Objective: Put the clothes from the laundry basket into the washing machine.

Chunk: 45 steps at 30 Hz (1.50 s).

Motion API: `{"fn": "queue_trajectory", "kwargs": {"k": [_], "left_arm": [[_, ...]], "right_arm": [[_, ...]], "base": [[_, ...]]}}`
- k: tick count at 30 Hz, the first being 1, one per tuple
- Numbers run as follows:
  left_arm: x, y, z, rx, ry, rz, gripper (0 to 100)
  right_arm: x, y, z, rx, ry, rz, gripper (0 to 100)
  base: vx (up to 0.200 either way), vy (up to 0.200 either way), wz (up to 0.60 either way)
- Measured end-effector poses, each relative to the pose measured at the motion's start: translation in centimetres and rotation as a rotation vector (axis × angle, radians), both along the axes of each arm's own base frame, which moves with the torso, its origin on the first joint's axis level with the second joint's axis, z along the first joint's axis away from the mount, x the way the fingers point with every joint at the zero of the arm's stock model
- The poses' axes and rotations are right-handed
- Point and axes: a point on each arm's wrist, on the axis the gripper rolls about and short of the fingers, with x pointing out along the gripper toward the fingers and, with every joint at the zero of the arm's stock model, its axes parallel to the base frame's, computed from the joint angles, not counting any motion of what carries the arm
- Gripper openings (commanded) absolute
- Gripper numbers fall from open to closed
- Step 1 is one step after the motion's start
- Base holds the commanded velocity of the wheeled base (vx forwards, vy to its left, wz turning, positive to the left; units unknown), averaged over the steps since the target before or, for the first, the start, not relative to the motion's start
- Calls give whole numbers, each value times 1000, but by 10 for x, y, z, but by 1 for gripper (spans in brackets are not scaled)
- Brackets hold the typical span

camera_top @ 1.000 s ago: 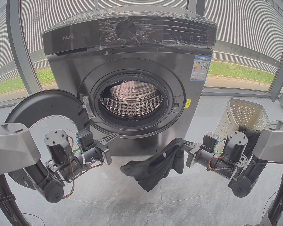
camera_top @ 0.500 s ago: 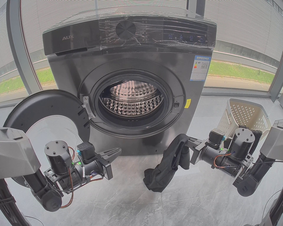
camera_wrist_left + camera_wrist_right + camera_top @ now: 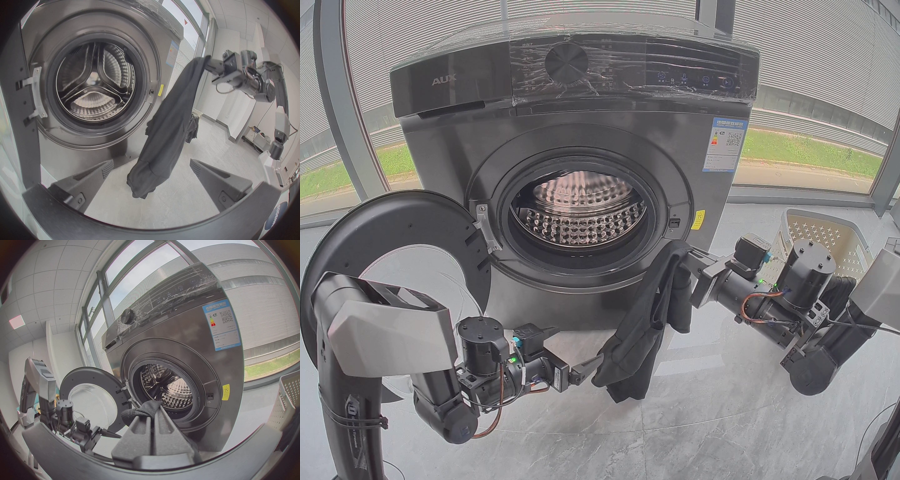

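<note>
My right gripper [image 3: 684,255] is clamped on the top of a black garment [image 3: 640,325], holding it up in front of the washing machine [image 3: 575,125], just beside the lower right rim of the round opening. The cloth hangs down from the pinch toward the floor, outside the drum [image 3: 581,209]. My left gripper [image 3: 590,365] sits low with its fingers spread wide, near the garment's bottom end. The door [image 3: 394,231] stands swung open on the left. The laundry basket [image 3: 831,240] is on the floor to the machine's right, with more dark clothes [image 3: 842,290] in it.
</note>
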Motion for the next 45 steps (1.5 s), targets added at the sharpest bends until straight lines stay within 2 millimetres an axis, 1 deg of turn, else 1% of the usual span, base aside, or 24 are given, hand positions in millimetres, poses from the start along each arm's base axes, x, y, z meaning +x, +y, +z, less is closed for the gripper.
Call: {"fn": "queue_trajectory", "kwargs": {"k": [3, 6, 9, 15, 29, 43, 44, 45], "left_arm": [[4, -8, -9, 5, 7, -14, 100], [8, -13, -15, 4, 5, -22, 100], [13, -18, -20, 2, 2, -26, 100], [25, -26, -26, -15, -18, -32, 100], [45, -38, -41, -42, -41, -41, 100], [75, -52, -55, -71, -105, -15, 100], [77, -53, -56, -72, -108, -14, 0], [78, -53, -57, -73, -109, -14, 0]], "right_arm": [[5, 9, 4, 8, -7, -3, 0], [7, 16, 7, 11, -12, 6, 0], [8, 23, 7, 11, -10, 18, 0], [11, 32, 5, 18, -14, 13, 0], [13, 45, -4, 13, -6, 22, 0], [9, 50, -5, 13, -8, 39, 0], [9, 50, -5, 13, -8, 38, 0], [9, 49, -6, 12, -7, 38, 0]], "base": [[0, 0, 0], [0, 0, 0], [0, 0, 0], [0, 0, 0], [0, 0, 0], [0, 0, 0], [0, 0, 0], [0, 0, 0]]}}
